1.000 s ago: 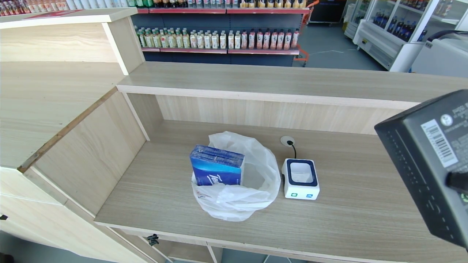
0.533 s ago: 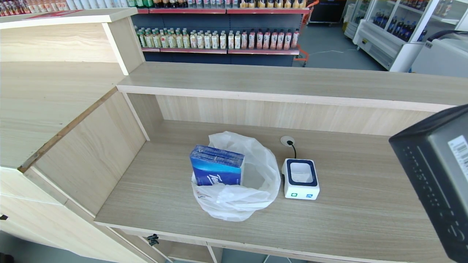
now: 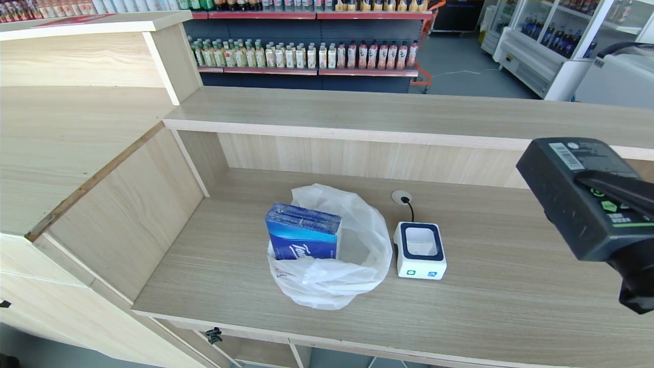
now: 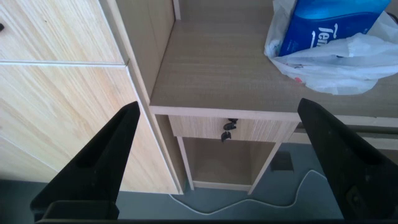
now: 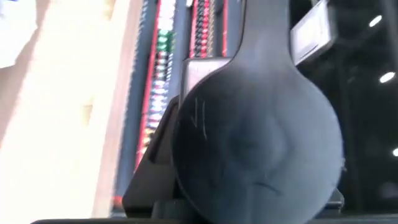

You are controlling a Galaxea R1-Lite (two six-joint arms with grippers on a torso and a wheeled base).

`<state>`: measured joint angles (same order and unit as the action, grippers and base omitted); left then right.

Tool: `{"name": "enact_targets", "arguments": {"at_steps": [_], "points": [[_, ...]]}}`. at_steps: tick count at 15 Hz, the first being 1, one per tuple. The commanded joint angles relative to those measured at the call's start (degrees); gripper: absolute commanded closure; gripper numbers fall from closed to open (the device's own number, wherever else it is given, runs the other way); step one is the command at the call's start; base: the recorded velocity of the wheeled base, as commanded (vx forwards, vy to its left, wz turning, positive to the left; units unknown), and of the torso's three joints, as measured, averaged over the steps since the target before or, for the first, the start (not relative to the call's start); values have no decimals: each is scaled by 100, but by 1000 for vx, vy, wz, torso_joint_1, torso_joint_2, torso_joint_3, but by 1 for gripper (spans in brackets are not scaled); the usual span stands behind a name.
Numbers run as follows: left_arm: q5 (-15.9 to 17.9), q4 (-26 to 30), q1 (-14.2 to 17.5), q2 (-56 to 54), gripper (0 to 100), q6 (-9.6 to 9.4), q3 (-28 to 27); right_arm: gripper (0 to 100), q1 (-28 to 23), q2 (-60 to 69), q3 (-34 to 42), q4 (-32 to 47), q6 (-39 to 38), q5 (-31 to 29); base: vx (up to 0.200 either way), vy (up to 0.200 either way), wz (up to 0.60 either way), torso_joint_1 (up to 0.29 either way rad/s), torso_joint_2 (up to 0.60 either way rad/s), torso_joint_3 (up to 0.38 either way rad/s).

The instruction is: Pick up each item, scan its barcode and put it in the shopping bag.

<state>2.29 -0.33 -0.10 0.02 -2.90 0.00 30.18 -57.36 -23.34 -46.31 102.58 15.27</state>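
A black box (image 3: 572,194) with a barcode label on its upper face hangs above the right end of the counter, with my right gripper (image 3: 605,204) shut on it; one finger (image 3: 613,186) lies across its top. Up close the box (image 5: 255,143) is a dark blurred mass. The white shopping bag (image 3: 327,281) stands open mid-counter with a blue tissue pack (image 3: 302,232) upright inside. A white scanner (image 3: 419,250) sits just right of the bag. My left gripper (image 4: 217,162) hangs open above and in front of the counter's front edge, facing the bag (image 4: 348,62) and blue pack (image 4: 329,28).
The wooden counter (image 3: 511,296) has a raised back shelf (image 3: 357,110) and a slanted side panel (image 3: 127,204) on the left. The scanner's cable runs to a grommet (image 3: 401,196) behind it. A drawer with a key (image 4: 228,127) sits under the front edge.
The black box has turned so its labelled face points up and now sits farther from the camera. Bag, tissue pack and scanner have not moved.
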Motion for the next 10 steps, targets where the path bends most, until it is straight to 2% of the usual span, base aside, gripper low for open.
{"name": "enact_targets", "arguments": {"at_steps": [1,4,8,10], "points": [[-1,-2,10,-2,0,0,0,100,-21,-162,-162,562,-1083,-587,0,0,0,0,0,0],[-1,-2,1,-2,0,0,0,100,-347,-346,-654,1080,-2005,-745,0,0,0,0,0,0],[-1,-2,1,-2,0,0,0,100,-399,-742,-1234,1450,-3728,-1853,0,0,0,0,0,0],[-1,-2,1,-2,0,0,0,100,-399,-1102,-1629,1748,-4792,-1888,0,0,0,0,0,0]]}}
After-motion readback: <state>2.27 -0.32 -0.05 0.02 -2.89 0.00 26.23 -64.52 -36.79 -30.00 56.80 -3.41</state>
